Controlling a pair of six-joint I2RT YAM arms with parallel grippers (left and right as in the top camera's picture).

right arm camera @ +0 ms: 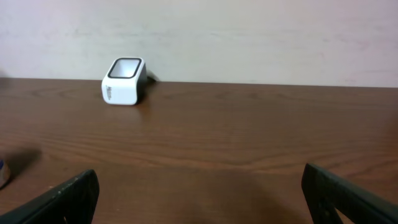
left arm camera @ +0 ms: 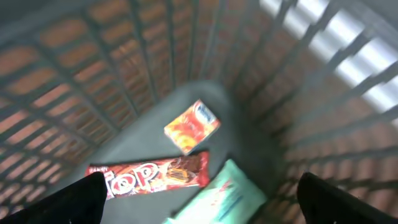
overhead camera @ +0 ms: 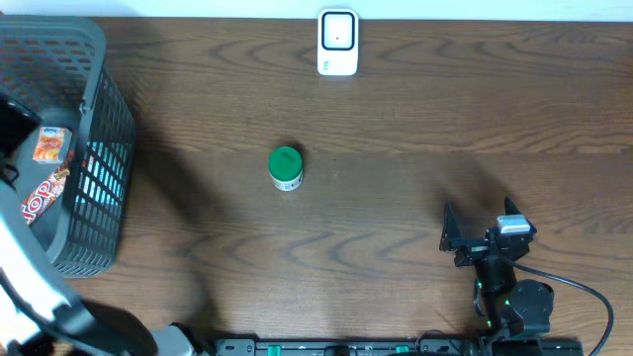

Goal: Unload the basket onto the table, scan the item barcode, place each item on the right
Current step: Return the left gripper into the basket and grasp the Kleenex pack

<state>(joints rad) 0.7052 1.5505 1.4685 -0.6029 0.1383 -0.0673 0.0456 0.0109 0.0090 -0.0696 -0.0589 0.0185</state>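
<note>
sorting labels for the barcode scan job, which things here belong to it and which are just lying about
Job: white box-shaped barcode scanner; grey plastic lattice basket; inside it red chocolate bar wrapper, orange snack packet, pale green pouch; open left hand above them.
Lying about, probably: small green-lidded jar mid-table; open right hand, empty.

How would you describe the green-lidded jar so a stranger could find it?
Look at the dark brown wooden table. Near its middle, right of the grey plastic mesh basket and nearer than the small white boxy scanner, sits a little white jar with a round green lid. It is the only round thing, alone on bare wood.
</note>
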